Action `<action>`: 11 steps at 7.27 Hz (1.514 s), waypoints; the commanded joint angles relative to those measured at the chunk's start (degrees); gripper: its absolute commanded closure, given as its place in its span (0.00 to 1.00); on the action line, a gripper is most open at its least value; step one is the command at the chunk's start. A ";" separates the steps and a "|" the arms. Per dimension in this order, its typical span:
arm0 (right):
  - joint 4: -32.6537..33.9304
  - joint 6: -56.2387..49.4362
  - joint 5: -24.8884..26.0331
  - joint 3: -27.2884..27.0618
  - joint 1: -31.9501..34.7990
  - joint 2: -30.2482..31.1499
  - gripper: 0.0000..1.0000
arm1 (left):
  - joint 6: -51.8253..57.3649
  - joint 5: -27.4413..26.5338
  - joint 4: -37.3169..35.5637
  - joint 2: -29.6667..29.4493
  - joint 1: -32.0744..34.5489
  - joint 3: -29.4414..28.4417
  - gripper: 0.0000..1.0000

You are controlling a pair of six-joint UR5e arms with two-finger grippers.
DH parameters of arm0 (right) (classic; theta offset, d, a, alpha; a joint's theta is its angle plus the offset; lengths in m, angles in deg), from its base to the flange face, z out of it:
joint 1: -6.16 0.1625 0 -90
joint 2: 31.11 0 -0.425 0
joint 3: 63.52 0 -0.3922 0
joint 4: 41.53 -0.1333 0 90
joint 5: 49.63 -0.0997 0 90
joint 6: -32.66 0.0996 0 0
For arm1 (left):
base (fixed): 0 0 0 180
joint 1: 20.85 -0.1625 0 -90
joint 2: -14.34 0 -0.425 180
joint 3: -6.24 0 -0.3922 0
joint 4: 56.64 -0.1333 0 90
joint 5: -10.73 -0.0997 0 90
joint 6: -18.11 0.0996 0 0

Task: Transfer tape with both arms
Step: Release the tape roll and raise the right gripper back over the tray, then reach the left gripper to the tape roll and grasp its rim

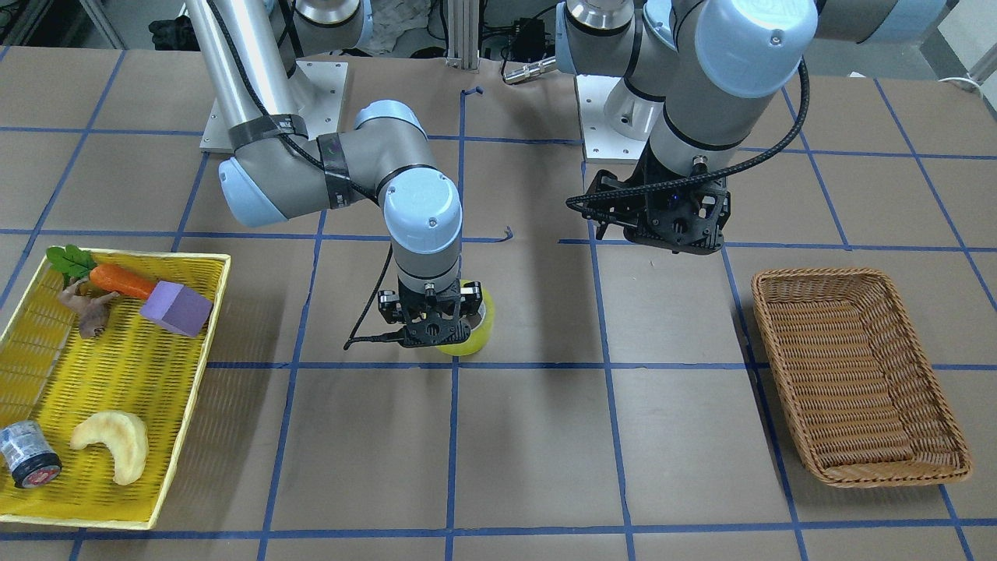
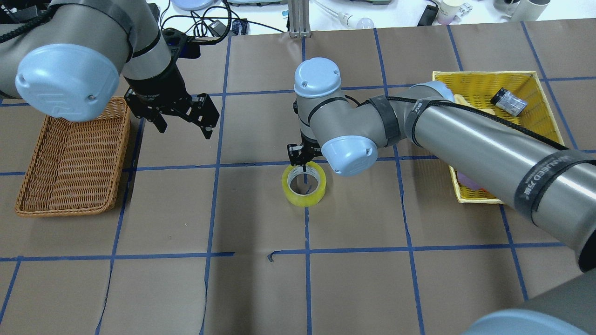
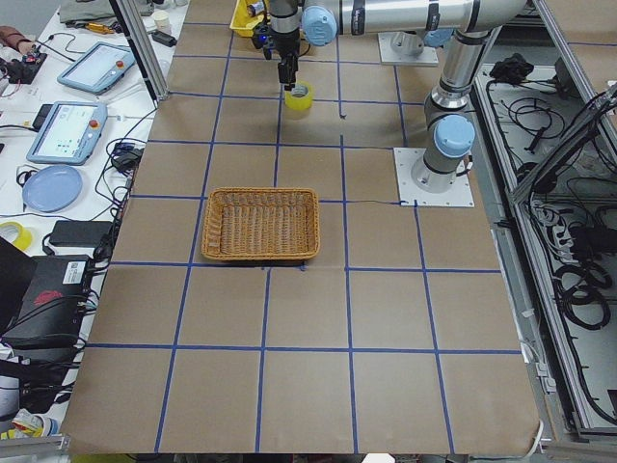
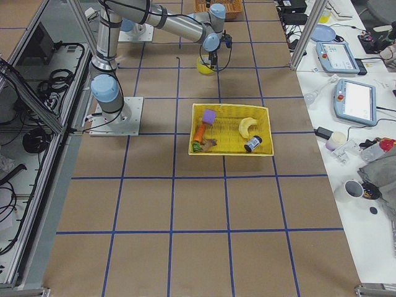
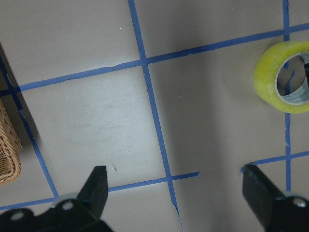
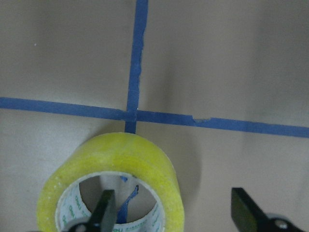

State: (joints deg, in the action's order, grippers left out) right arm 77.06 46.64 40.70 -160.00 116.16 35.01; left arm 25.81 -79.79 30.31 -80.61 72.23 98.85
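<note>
Right end effector (image 2: 301, 168) spread astride tape (image 2: 305, 196) wall (finger (image 6: 107, 209) in core); left end effector (image 2: 185, 131) spread near wicker basket (image 2: 70, 163)

Occlusion check | tape (image 1: 477, 336): front-facing view, near half behind my right gripper (image 1: 428, 318); right wrist view, lower rim cut by frame edge; left wrist view, right side cut off | wicker basket (image 5: 7, 159): only a corner in left wrist view | yellow tray (image 2: 479, 73): overhead, near part under my right arm (image 2: 465, 135) | side views: fingertips too small to read
</note>
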 commanded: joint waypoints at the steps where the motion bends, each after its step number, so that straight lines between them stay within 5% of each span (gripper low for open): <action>1: -11.30 -0.97 0.28 6.36 -5.29 7.14 0.00 | -1.10 0.70 -0.03 0.04 0.25 0.03 0.00; 3: -19.68 -6.47 0.63 9.72 -12.32 13.83 0.00 | -6.34 4.10 -0.38 -0.49 0.96 0.55 0.00; 5: -24.77 -11.95 1.43 9.21 -17.69 20.33 0.00 | -11.10 6.07 -11.48 -1.89 4.97 6.76 0.01; 6: -25.25 -11.96 0.99 9.03 -17.98 21.67 0.00 | -15.65 5.98 -17.37 -2.94 8.92 10.71 0.07; 8: -24.64 -11.44 0.99 9.29 -17.81 21.85 0.00 | -17.97 6.06 -27.16 -6.19 12.20 16.27 0.00; 11: -25.17 -10.99 0.99 9.21 -17.45 22.21 0.00 | -20.95 6.06 -32.97 -11.99 14.57 16.56 0.00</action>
State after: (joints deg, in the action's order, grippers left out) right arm 52.02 35.57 41.73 -150.70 98.55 57.02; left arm 6.78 -73.77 0.22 -90.08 85.76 115.20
